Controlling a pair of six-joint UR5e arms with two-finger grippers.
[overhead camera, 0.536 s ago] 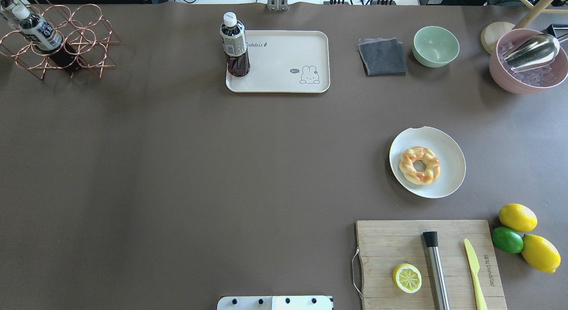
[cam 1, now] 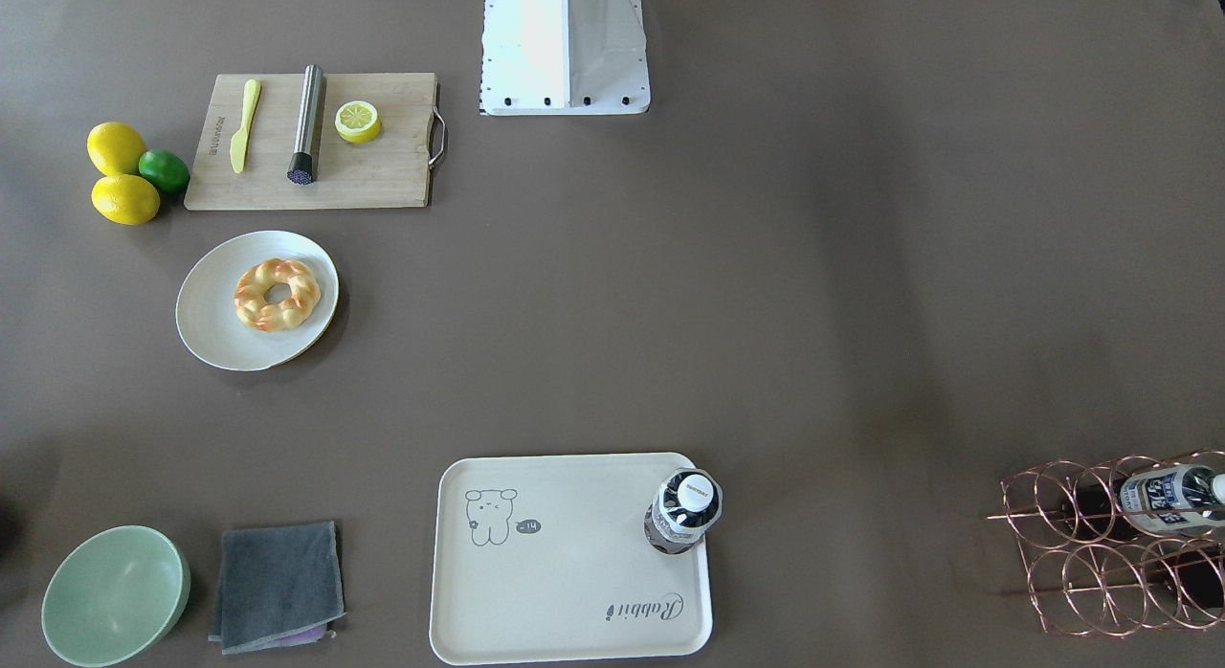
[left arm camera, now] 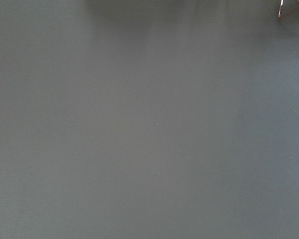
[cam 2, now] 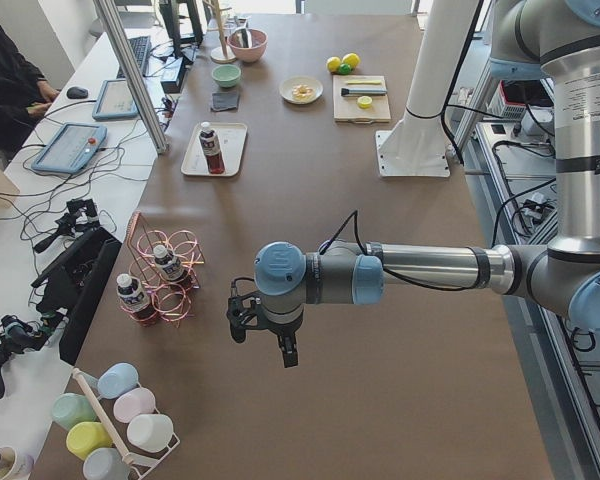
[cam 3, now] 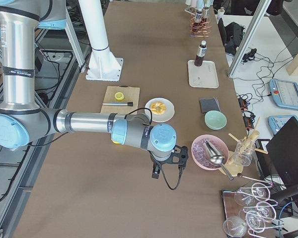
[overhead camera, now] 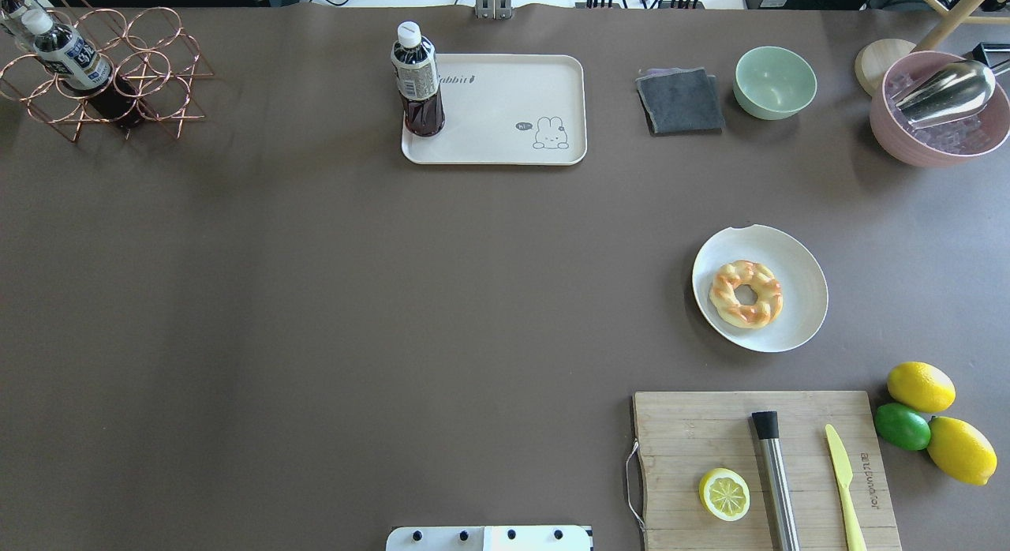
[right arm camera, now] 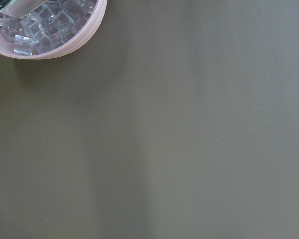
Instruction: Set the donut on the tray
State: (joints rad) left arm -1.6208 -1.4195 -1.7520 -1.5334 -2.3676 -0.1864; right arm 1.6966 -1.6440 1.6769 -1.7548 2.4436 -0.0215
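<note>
The donut (overhead camera: pixel 746 294), a braided golden ring, lies on a round off-white plate (overhead camera: pixel 798 271) at the right of the table; it also shows in the front-facing view (cam 1: pixel 277 294). The cream tray (overhead camera: pixel 513 109) with the rabbit drawing sits at the far middle, with a dark bottle (overhead camera: pixel 417 81) upright on its left corner. Neither gripper shows in the overhead or front-facing view. My left gripper (cam 2: pixel 265 340) hangs over bare table far from both. My right gripper (cam 3: pixel 165 171) hangs near the pink ice bowl. Both look open.
A wooden cutting board (overhead camera: pixel 694 432) near the robot holds a halved lemon (overhead camera: pixel 724 494), a metal muddler (overhead camera: pixel 776 476) and a yellow knife (overhead camera: pixel 843 476). Lemons and a lime (overhead camera: pixel 902 425) lie beside it. A grey cloth (overhead camera: pixel 680 101), green bowl (overhead camera: pixel 775 82), pink ice bowl (overhead camera: pixel 939 109) and wire bottle rack (overhead camera: pixel 102 73) line the far edge.
</note>
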